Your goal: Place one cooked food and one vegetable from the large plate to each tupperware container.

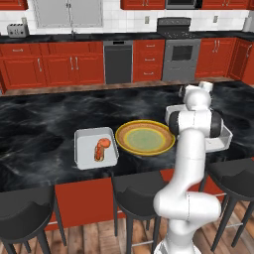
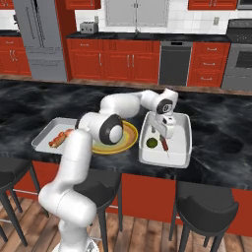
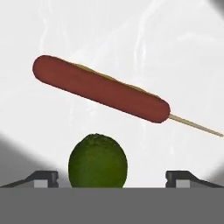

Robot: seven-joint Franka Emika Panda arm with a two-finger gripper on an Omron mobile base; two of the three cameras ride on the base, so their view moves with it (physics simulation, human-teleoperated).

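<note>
The larger tupperware container holds a red-brown sausage on a stick and a round dark green vegetable. My gripper hangs just above them, open, with nothing between its fingers. In the hand view the sausage lies slanted on the white tray floor, and the green vegetable sits below it, between my spread fingertips. The large plate with the yellow rim is bare. The small tupperware container holds orange-red food.
The trays and plate sit on a black marble counter near its front edge. Dark bar stools stand below that edge. My own arm crosses over the plate in the right base view.
</note>
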